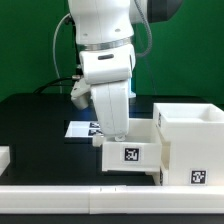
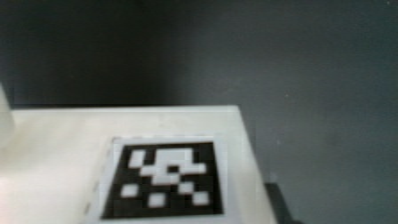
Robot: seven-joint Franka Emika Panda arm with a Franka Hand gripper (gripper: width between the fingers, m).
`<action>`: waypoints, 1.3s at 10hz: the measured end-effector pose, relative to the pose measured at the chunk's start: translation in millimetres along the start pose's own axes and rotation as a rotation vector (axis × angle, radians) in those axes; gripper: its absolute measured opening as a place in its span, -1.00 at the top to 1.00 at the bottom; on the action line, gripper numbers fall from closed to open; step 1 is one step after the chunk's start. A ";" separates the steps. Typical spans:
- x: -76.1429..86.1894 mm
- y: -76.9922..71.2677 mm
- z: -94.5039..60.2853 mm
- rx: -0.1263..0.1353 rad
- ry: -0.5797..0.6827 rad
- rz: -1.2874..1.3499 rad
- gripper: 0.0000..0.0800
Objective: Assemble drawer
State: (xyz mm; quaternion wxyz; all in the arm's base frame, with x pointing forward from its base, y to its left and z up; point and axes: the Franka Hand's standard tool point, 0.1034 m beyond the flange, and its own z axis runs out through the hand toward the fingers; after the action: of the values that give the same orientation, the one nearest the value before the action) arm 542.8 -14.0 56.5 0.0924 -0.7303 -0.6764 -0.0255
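The gripper dips into a small tray, fingertips hidden, so its opening cannot be told. Beside it stands the shell, on a black table before a green wall.

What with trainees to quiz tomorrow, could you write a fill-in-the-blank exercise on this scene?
The table is ____. The gripper hangs over the ____ of the two white boxes. The shell stands to the exterior view's ____ of the tray.
Missing: black; smaller; right.
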 end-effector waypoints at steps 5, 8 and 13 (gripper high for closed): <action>-1.6 1.1 1.4 -0.016 -0.002 0.006 0.90; -2.9 2.2 2.9 -0.039 -0.004 0.008 0.90; 1.6 13.9 -5.8 -0.159 -0.025 -0.008 0.90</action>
State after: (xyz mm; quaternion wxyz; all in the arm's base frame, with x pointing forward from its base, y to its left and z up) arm 557.2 -14.4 61.1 0.0256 -0.7328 -0.6763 -0.0705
